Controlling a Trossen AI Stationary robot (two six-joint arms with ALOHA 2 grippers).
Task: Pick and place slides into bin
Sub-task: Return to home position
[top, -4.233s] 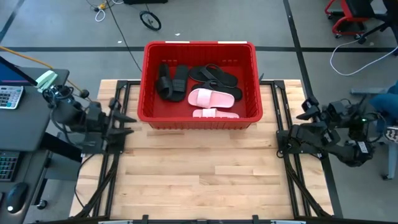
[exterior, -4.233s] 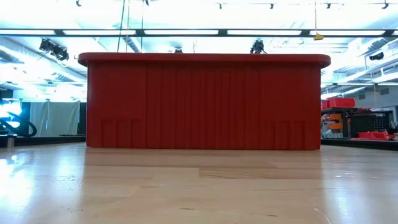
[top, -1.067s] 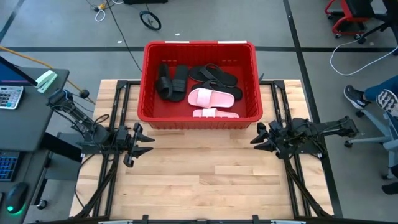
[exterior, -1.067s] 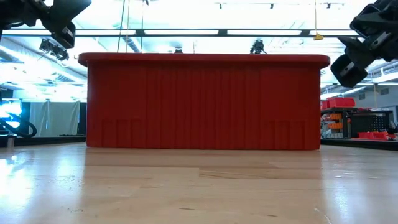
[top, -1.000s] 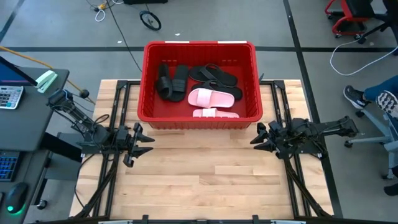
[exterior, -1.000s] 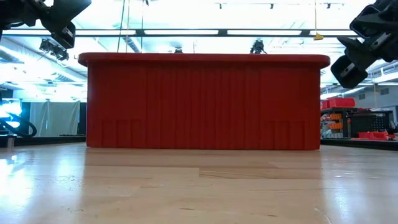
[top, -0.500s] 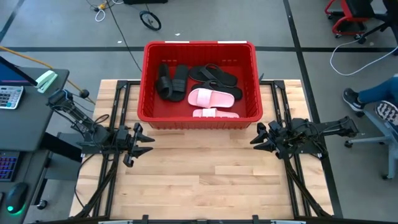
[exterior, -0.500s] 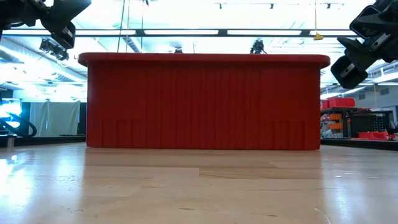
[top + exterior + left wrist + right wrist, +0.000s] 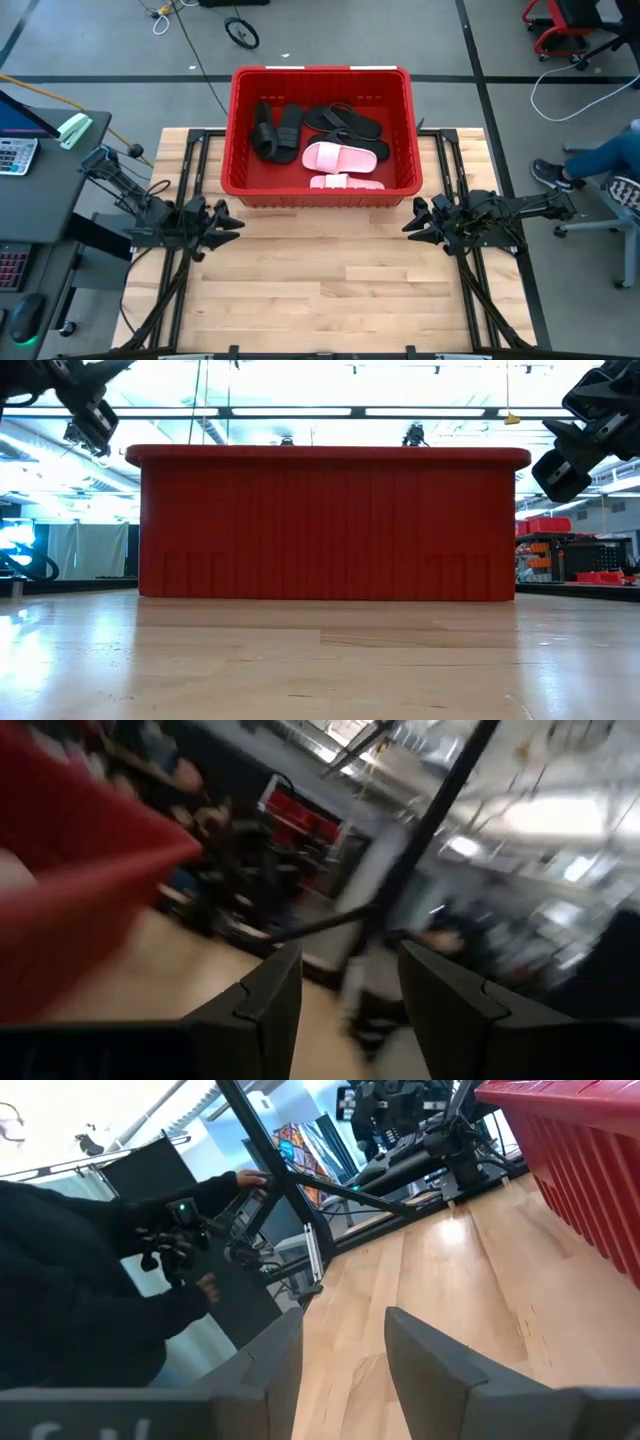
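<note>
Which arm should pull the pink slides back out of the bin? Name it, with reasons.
Right, probably. The pink slides lie right of centre in the bin, nearer the right gripper than the left gripper; both grippers are open and empty.

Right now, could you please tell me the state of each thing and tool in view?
red bin: upright, loaded.
pink slides: inside the bin, near its front wall.
black slides: inside the bin, left side.
black flip-flops: inside the bin, toward the back.
left tool: open, empty, outside the bin.
right tool: open, empty, outside the bin.
</note>
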